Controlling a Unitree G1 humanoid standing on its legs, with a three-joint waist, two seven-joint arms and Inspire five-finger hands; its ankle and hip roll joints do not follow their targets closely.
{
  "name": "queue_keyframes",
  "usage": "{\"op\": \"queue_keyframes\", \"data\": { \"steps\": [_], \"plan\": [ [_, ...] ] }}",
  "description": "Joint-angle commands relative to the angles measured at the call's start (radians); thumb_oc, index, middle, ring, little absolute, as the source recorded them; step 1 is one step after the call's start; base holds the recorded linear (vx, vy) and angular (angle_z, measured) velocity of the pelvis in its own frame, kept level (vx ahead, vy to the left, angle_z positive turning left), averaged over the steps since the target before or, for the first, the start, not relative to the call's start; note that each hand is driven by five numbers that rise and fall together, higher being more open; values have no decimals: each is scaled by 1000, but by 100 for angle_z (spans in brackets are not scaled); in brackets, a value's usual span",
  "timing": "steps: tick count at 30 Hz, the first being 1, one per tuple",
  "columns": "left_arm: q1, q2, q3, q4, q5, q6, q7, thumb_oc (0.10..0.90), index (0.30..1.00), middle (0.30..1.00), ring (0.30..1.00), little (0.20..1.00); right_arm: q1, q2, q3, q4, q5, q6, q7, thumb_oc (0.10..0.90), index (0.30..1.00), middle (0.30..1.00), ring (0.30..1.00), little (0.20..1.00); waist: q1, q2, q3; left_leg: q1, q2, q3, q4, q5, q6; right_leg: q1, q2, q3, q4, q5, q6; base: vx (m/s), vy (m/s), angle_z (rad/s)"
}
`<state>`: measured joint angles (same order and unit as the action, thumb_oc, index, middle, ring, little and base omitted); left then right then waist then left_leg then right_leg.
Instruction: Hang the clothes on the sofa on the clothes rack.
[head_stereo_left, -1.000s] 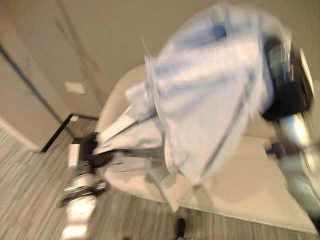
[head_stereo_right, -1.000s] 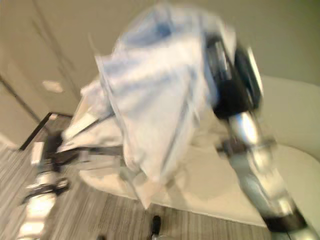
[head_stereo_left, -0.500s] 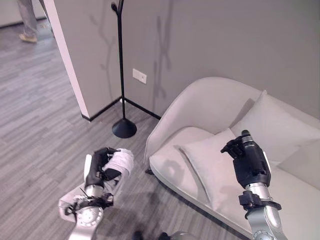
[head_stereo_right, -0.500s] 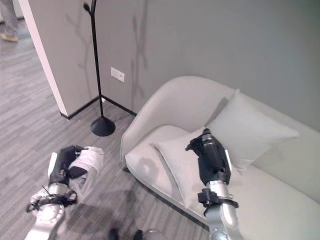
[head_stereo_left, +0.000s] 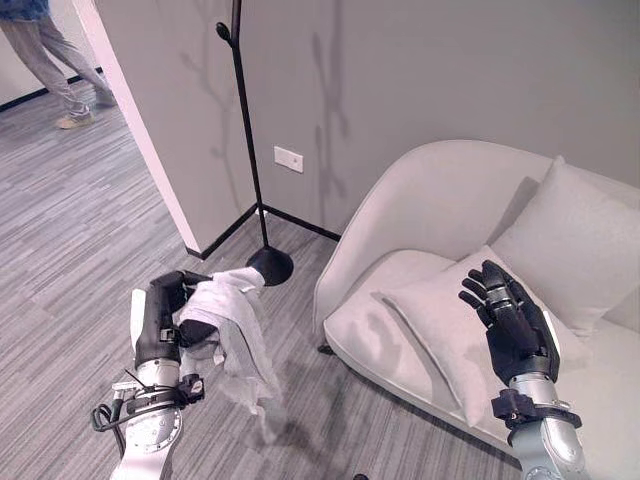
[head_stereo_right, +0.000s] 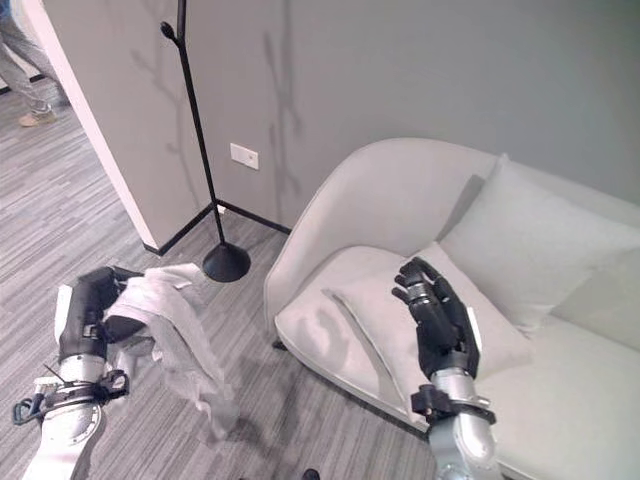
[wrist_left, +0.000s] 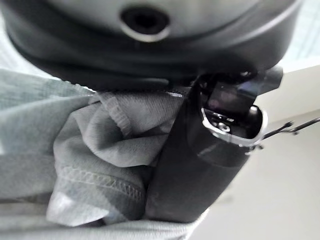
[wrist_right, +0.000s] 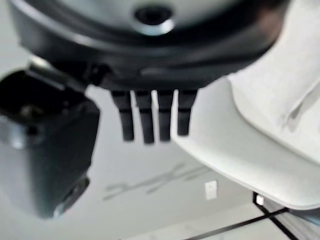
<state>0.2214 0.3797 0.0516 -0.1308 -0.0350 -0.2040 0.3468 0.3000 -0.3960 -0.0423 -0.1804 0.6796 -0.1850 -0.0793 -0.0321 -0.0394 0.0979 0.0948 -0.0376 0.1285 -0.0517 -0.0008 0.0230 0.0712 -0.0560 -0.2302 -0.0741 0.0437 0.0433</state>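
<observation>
A light grey garment hangs from my left hand, whose fingers are curled round its bunched top; the cloth is pressed against the thumb in the left wrist view. The garment's lower end dangles above the floor. A thin black clothes rack stands by the wall corner, its round base just beyond the garment. My right hand is raised over the pale sofa with fingers straight and nothing in it; its fingers show straight in the right wrist view.
Two pale cushions lie on the sofa seat. A white wall corner juts out left of the rack. A person's legs stand at the far left on the grey wood floor.
The camera has swung; the scene sits lower and nearer. The garment has dropped open from a tight bundle into a hanging drape. My right hand's fingers have straightened.
</observation>
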Motion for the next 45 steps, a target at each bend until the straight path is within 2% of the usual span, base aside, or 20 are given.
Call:
{"op": "queue_keyframes", "data": {
  "steps": [1, 3, 6, 7, 8, 9, 11, 12, 13, 14, 15, 17, 18, 20, 24, 30, 34, 35, 36, 45],
  "plan": [
    [-187, 48, 60, -101, 60, -174, 90, 400, 300, 300, 300, 300, -122, -78, 5, -3, -51, -81, 42, 800, 900, 900, 900, 900, 11, -47, -18, -57, 45, 71, 105, -78, -102, 31, -21, -12, -2, -41, 40, -88, 35, 6],
    [-242, 67, 73, -106, 101, -185, 129, 400, 300, 300, 300, 300, -157, -102, 74, 51, -164, -58, 26, 800, 900, 900, 900, 900, 9, -45, -11, -67, 109, 114, 138, -73, -121, 35, -41, -23, -1, -39, 43, -41, 106, 22],
    [-326, 110, 85, -107, 163, -189, 210, 400, 300, 300, 300, 300, -206, -111, 178, 122, -302, -45, 8, 800, 900, 900, 900, 900, 15, -39, -29, -48, 179, 77, 87, -22, -140, 23, -59, -19, 17, -47, 48, 25, 105, 4],
    [-327, 110, 85, -106, 163, -190, 210, 400, 300, 300, 300, 300, -208, -110, 179, 123, -302, -46, 8, 800, 900, 900, 900, 900, 14, -39, -29, -47, 179, 77, 85, -21, -140, 23, -58, -19, 18, -48, 47, 33, 172, 9],
    [-389, 130, 77, -119, 195, -194, 260, 400, 300, 300, 300, 300, -232, -113, 246, 148, -358, -51, 3, 800, 900, 900, 900, 900, 18, -27, -36, -47, 241, 45, 37, 39, -164, 13, -72, -14, 32, -59, 52, 34, 189, 11],
    [-422, 135, 68, -125, 210, -194, 284, 400, 300, 300, 300, 300, -242, -115, 273, 156, -383, -57, -1, 800, 900, 900, 900, 900, 17, -19, -39, -45, 271, 26, 5, 68, -178, 9, -75, -10, 38, -68, 56, 35, 182, 13],
    [-426, 135, 67, -122, 213, -195, 288, 400, 300, 300, 300, 300, -247, -113, 275, 161, -385, -59, -3, 800, 900, 900, 900, 900, 14, -17, -38, -41, 274, 25, -8, 77, -181, 8, -71, -12, 41, -71, 54, 22, 150, 2],
    [-502, 148, 44, -147, 261, -192, 341, 400, 300, 300, 300, 300, -298, -115, 356, 193, -450, -63, -14, 800, 900, 900, 900, 900, 20, 28, -44, -48, 313, -64, -31, 131, -217, 10, -76, 25, 40, -76, 69, 50, 248, -13],
    [-505, 148, 44, -144, 264, -192, 344, 400, 300, 300, 300, 300, -304, -113, 358, 199, -451, -65, -16, 800, 900, 900, 900, 900, 16, 31, -45, -48, 317, -68, -33, 127, -220, 12, -72, 22, 38, -81, 69, 84, 431, 5],
    [-535, 143, 19, -152, 270, -198, 340, 400, 300, 300, 300, 300, -314, -113, 400, 224, -517, -61, -22, 800, 900, 900, 900, 900, -3, 60, -61, -36, 328, -50, -36, 94, -239, 23, -90, 18, 30, -72, 80, 63, 175, -3],
    [-534, 142, 20, -151, 270, -198, 340, 400, 300, 300, 300, 300, -314, -112, 403, 226, -521, -62, -25, 800, 900, 900, 900, 900, -3, 62, -61, -34, 329, -49, -36, 91, -240, 27, -89, 18, 27, -71, 81, 65, 284, 7],
    [-587, 136, -22, -145, 264, -196, 342, 400, 300, 300, 300, 300, -325, -111, 431, 259, -613, -55, -60, 800, 900, 900, 900, 900, -14, 91, -83, -26, 319, -15, -36, 66, -250, 41, -111, 3, 11, -56, 96, 62, 247, 13],
    [-656, 136, -69, -130, 261, -189, 342, 400, 300, 300, 300, 300, -349, -95, 451, 283, -689, -47, -111, 800, 900, 900, 900, 900, -18, 110, -95, -21, 292, 7, -36, 43, -248, 50, -143, -13, 4, -34, 110, 48, 304, 28],
    [-719, 140, -107, -118, 263, -183, 351, 400, 300, 300, 300, 300, -390, -66, 478, 319, -742, -37, -152, 800, 900, 900, 900, 900, -21, 117, -97, -12, 259, 14, -36, 24, -237, 57, -177, -24, 5, -16, 124, 11, 277, 23],
    [-819, 124, -171, -107, 281, -164, 376, 400, 300, 300, 300, 300, -492, 6, 550, 408, -821, -21, -222, 800, 900, 900, 900, 900, -19, 113, -92, 8, 196, 25, -36, -17, -199, 58, -239, -25, 15, 9, 150, -9, 181, 8],
    [-887, 106, -214, -85, 289, -152, 387, 400, 300, 300, 300, 300, -575, 79, 611, 464, -842, -16, -251, 800, 900, 900, 900, 900, -6, 97, -98, 17, 148, 36, -36, -39, -166, 47, -285, -16, 20, 30, 170, -5, 96, -3],
    [-888, 106, -214, -85, 289, -152, 387, 400, 300, 300, 300, 300, -576, 80, 611, 464, -842, -16, -251, 800, 900, 900, 900, 900, -5, 96, -98, 17, 147, 36, -36, -39, -166, 47, -286, -15, 21, 30, 170, 0, 6, -2],
    [-905, 74, -235, -73, 274, -143, 388, 400, 300, 300, 300, 300, -616, 149, 666, 506, -803, -12, -251, 800, 900, 900, 900, 900, 8, 82, -108, 22, 136, 36, -36, -43, -154, 53, -294, -16, 17, 38, 172, 0, 0, 0],
    [-907, 75, -238, -74, 272, -139, 389, 400, 300, 300, 300, 300, -627, 169, 677, 519, -796, -17, -253, 800, 900, 900, 900, 900, 9, 75, -107, 24, 135, 36, -36, -41, -152, 57, -296, -18, 13, 40, 173, 0, 0, 0],
    [-928, 32, -264, -62, 265, -119, 400, 400, 300, 300, 300, 300, -617, 261, 726, 567, -661, -27, -232, 800, 900, 900, 900, 900, 9, 67, -102, 21, 137, 26, -36, -31, -155, 67, -293, -28, 15, 36, 170, 8, -16, 1]
  ]
}}
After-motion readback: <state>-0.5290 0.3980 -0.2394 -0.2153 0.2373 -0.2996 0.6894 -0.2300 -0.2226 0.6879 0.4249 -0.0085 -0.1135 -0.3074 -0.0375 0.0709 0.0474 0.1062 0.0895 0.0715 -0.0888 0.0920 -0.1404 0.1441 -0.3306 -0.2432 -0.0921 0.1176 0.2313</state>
